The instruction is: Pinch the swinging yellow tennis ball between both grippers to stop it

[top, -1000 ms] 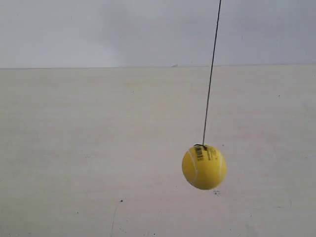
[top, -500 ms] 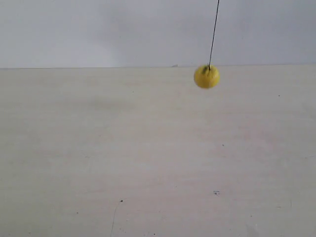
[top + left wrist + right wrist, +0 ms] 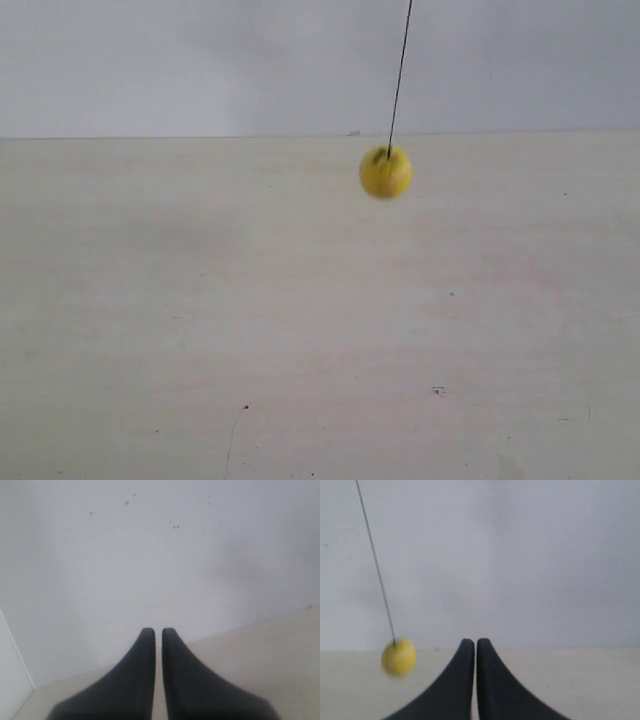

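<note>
The yellow tennis ball [image 3: 386, 172] hangs from a thin dark string [image 3: 399, 75] far back over the pale table, blurred by motion. No arm shows in the exterior view. In the right wrist view the ball [image 3: 398, 657] hangs off to one side of my right gripper [image 3: 471, 642], apart from it. The right gripper is shut, its two black tapered fingers pressed nearly together with nothing between them. My left gripper [image 3: 155, 631] is shut too, with only a thin slit between its fingers. The ball is out of the left wrist view.
A pale wooden table [image 3: 300, 330] fills the lower part of the exterior view, ending at a far edge against a plain grey-white wall [image 3: 200, 60]. A few small dark specks [image 3: 245, 407] mark the tabletop.
The ball swung from large and near at the lower right to small and far back, and has since drifted a little left and lower. The string now leans further left.
</note>
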{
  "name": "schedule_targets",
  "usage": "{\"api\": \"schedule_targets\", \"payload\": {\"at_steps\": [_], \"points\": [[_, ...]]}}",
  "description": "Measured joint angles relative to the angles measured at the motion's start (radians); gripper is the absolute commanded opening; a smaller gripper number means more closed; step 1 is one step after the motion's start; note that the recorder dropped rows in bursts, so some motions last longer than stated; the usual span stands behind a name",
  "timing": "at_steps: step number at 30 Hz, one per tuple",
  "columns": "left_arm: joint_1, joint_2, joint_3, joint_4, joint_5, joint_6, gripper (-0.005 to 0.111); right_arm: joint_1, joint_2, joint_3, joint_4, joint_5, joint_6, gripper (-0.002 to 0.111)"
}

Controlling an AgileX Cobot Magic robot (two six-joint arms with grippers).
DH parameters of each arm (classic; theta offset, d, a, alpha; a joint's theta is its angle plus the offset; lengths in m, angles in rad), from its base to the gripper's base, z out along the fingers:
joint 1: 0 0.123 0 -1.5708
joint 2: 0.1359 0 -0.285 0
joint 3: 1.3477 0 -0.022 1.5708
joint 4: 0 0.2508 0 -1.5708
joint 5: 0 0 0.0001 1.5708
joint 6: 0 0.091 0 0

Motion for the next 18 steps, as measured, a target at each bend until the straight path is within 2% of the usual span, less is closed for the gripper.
{"api": "schedule_targets", "payload": {"at_steps": [6, 14, 18], "points": [[0.0, 0.0, 0.0, 0.0, -0.05, -0.057, 0.005, 0.0, 0.0, 0.0, 0.0, -0.102, 0.048, 0.0], [0.0, 0.0, 0.0, 0.0, -0.113, -0.428, 0.005, 0.0, 0.0, 0.0, 0.0, -0.152, 0.189, 0.0], [0.0, 0.0, 0.0, 0.0, -0.209, -0.524, 0.005, 0.0, 0.0, 0.0, 0.0, -0.216, 0.278, 0.0]]}}
